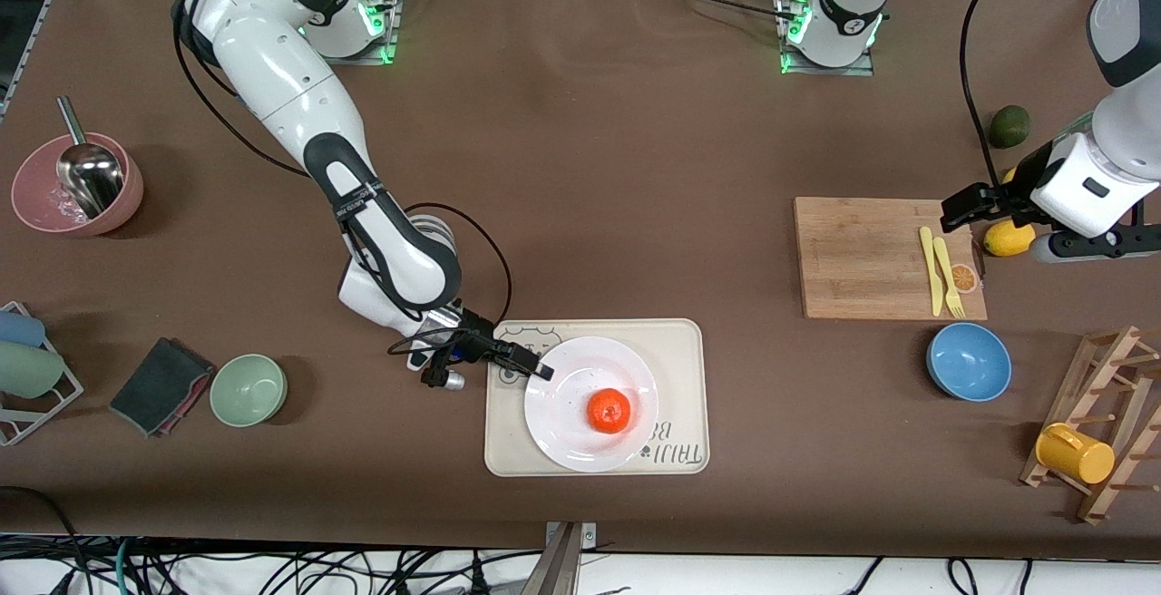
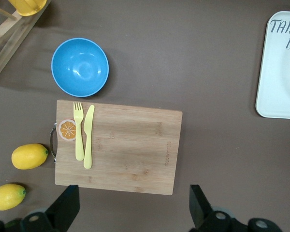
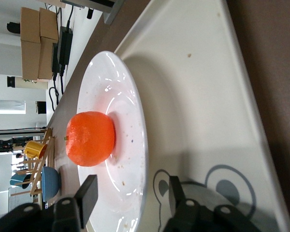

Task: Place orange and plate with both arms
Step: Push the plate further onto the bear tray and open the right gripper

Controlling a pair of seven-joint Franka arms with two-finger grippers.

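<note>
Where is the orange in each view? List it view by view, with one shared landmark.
Front view: the orange sits in the middle of the white plate.
Left wrist view: not in it.
Right wrist view: the orange lies on the plate.
Shared landmark: the cream bear-print tray.

Red-orange orange [image 1: 609,411] on a white plate [image 1: 562,432]; cream tray [image 1: 685,350] with bear print; blue bowl [image 1: 969,362]; brown table [image 1: 617,169].
</note>
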